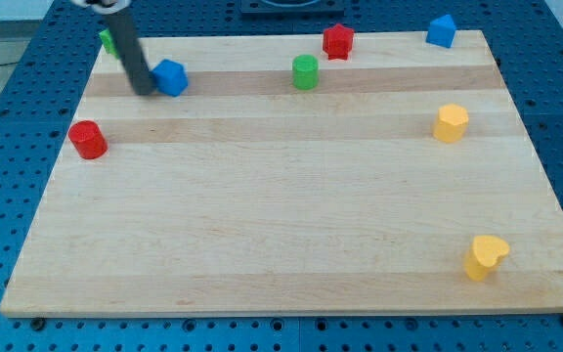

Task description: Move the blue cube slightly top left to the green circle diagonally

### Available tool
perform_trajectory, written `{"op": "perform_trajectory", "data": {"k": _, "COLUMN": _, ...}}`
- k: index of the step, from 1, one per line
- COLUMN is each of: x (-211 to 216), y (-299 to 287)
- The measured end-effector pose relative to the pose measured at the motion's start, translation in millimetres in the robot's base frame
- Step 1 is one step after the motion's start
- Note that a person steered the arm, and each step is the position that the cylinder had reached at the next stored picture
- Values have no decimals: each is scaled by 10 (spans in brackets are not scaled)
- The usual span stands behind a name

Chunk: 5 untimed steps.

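My tip (146, 91) rests on the board near the view's top left. It touches or nearly touches the left side of a blue cube (172, 77). The green circle (305, 71) stands to the right of that cube, at about the same height in the view, well apart from it. A second blue block (442, 30) sits at the top right corner. The rod leans up and left out of the view's top edge.
A green block (107, 40) is partly hidden behind the rod at the top left. A red cylinder (88, 139) is at the left edge and a red block (338, 40) at the top middle. A yellow block (450, 123) and a yellow heart (485, 256) sit at the right. The wooden board (281, 225) lies on a blue perforated table.
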State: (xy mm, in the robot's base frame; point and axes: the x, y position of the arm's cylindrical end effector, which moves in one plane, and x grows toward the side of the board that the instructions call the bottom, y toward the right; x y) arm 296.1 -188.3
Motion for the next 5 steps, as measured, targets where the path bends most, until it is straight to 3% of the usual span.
{"op": "perform_trajectory", "data": {"k": 2, "x": -515, "y": 1061}}
{"op": "perform_trajectory", "data": {"k": 5, "x": -159, "y": 1179}}
